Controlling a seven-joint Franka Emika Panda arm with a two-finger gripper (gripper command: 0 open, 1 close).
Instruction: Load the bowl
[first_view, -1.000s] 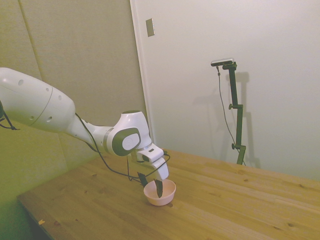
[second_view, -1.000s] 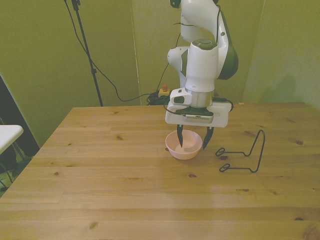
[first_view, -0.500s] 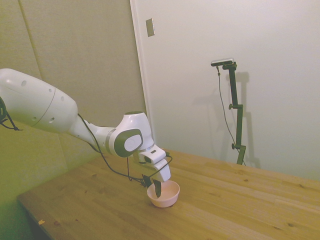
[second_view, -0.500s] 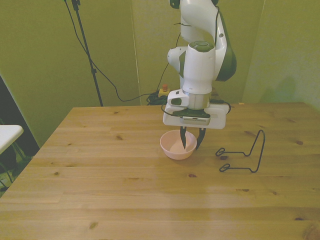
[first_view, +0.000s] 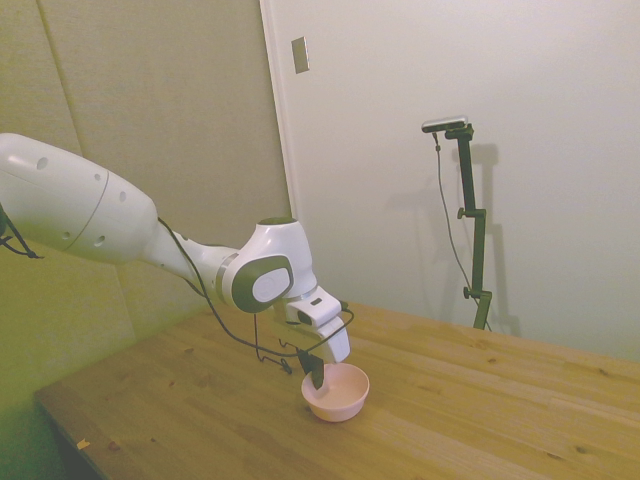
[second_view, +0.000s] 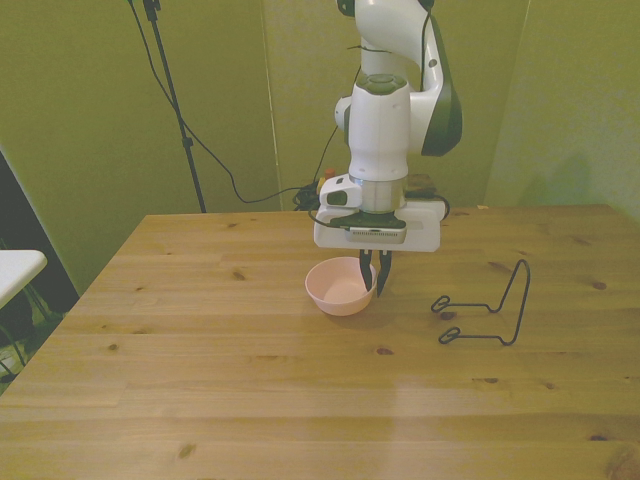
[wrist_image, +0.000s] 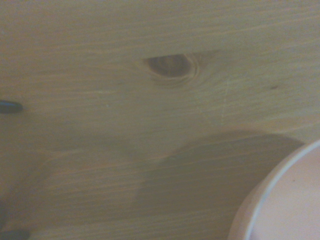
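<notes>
The small pale pink bowl (second_view: 338, 290) is near the middle of the wooden table (second_view: 250, 400), open side up. My gripper (second_view: 372, 277) points straight down at the bowl's edge on the front view's right. It is shut on the rim, with one finger inside and one outside. In the side view the bowl (first_view: 340, 393) shows just below the gripper (first_view: 316, 379). Whether the bowl rests on the wood or hangs just above it cannot be told. The wrist view shows part of the bowl's rim (wrist_image: 280, 200) and its shadow on the planks.
A thin black wire rack (second_view: 487, 310) stands on the table to the front view's right of the bowl, about a hand's width from it. A dark knot (wrist_image: 170, 67) marks the wood near the bowl.
The fingers have shut on the bowl's rim. Gripper and bowl together have shifted toward the front view's left, away from the wire rack.
</notes>
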